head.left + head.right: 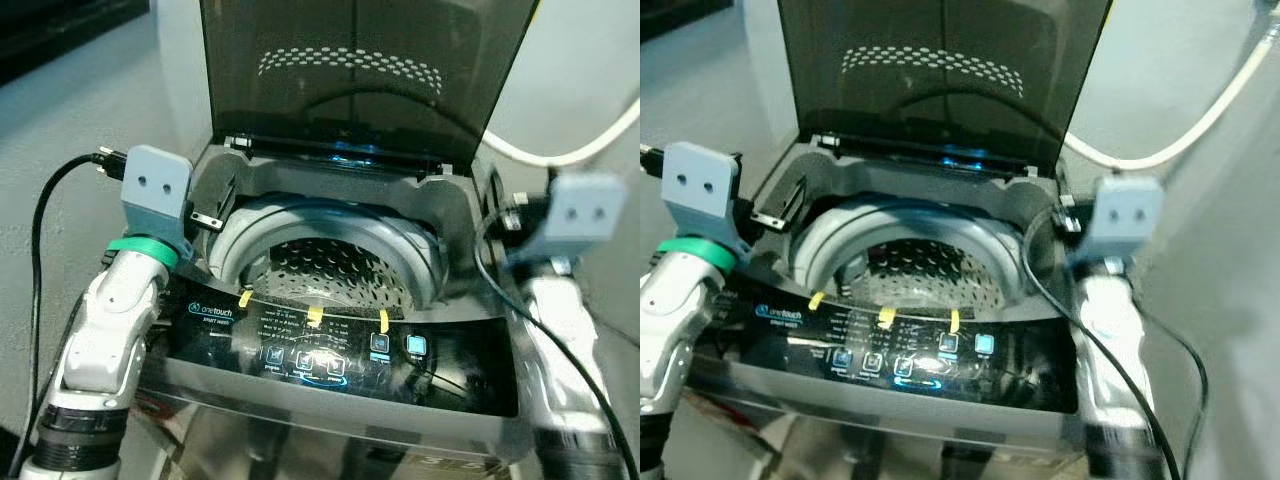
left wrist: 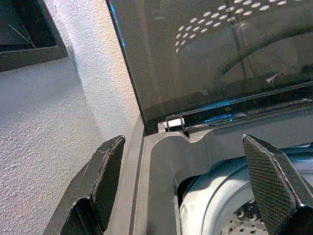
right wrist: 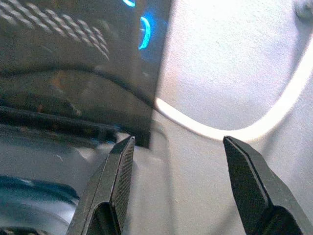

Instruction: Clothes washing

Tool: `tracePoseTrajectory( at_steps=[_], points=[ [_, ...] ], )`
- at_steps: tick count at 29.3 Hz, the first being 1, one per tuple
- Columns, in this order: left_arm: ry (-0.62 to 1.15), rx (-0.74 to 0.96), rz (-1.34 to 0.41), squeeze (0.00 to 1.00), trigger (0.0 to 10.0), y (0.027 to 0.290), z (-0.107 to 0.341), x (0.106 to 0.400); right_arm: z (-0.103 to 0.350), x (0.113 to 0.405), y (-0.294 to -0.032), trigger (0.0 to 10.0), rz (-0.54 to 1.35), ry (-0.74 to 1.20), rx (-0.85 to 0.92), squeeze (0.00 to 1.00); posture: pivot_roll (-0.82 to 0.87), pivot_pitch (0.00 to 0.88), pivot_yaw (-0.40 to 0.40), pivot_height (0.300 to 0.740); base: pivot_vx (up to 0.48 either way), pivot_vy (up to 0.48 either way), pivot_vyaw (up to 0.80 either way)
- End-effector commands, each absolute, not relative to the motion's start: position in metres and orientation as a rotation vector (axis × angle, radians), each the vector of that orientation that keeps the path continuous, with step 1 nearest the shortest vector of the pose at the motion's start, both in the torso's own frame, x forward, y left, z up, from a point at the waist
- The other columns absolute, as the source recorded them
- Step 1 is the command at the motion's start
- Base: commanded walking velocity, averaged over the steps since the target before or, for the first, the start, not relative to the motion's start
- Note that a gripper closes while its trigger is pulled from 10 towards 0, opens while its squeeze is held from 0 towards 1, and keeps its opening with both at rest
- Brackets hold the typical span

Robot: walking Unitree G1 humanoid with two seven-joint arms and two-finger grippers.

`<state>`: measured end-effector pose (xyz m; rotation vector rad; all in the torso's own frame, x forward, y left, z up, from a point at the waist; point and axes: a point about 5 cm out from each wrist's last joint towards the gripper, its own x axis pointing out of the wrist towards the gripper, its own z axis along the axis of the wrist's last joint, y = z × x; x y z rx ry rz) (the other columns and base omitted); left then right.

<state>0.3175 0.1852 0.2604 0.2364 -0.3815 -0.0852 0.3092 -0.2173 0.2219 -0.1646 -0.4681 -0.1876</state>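
You face the washing machine (image 1: 330,390) with its lid (image 1: 360,70) propped upright, so the perforated drum (image 1: 330,270) is open for loading. Your left gripper (image 2: 195,191) and right gripper (image 3: 176,186) flank it, fingers apart, holding nothing. No clothes visible.

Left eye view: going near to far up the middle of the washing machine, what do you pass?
Control panel → yellow tape strips → perforated drum → grey tub ring's far side → raised tinted lid.
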Motion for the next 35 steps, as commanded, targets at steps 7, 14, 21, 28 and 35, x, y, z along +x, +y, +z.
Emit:
tracePoseTrajectory(
  at_steps=[7,14,21,28,35],
  points=[
    [-0.378,0.054,-0.172,0.0,10.0,0.157,0.267,0.327,0.247,0.313,-0.188,10.0,-0.113,-0.565,-0.064,0.0,0.04,0.0,0.054,0.74,0.0,0.0,0.0],
    [-0.375,0.011,-0.157,0.0,10.0,0.153,0.266,0.329,0.246,0.316,-0.164,10.0,-0.041,-0.56,-0.021,0.0,0.05,0.0,0.04,0.74,0.0,0.0,0.0],
    [-0.375,0.02,-0.159,0.0,10.0,0.15,0.263,0.327,0.242,0.318,-0.143,10.0,0.032,-0.534,0.013,0.0,0.06,0.0,0.026,0.74,-0.348,0.0,0.0],
    [-0.376,0.017,-0.162,0.0,10.0,0.149,0.263,0.327,0.242,0.318,-0.139,10.0,0.057,-0.528,0.011,0.0,0.06,0.0,0.024,0.74,-0.35,0.0,0.0],
    [-0.372,0.013,-0.164,0.0,10.0,0.149,0.262,0.327,0.241,0.319,-0.138,10.0,0.064,-0.521,-0.002,0.0,0.06,0.0,0.027,0.74,-0.349,0.0,0.0]
  ],
)
